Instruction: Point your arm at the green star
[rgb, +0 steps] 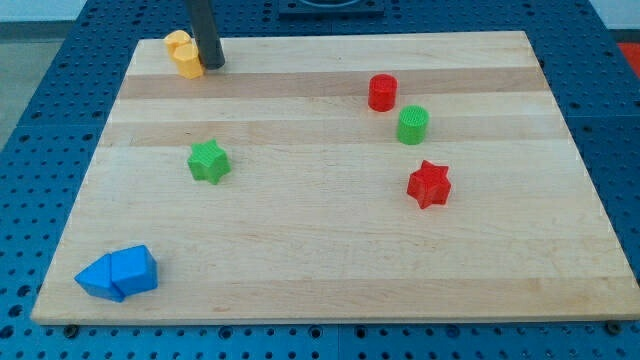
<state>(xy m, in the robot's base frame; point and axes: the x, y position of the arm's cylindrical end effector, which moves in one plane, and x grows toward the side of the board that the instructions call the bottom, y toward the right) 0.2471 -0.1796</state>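
The green star (208, 161) lies on the wooden board (320, 250), left of its middle. My tip (213, 64) rests on the board near the top left corner, well above the green star and apart from it. The tip stands right beside a yellow block (184, 53), on that block's right side and touching or nearly touching it.
A red cylinder (382, 92) and a green cylinder (412, 125) stand at the upper right. A red star (429, 184) lies below them. Two blue blocks (118, 274) sit together at the bottom left corner. A blue perforated table surrounds the board.
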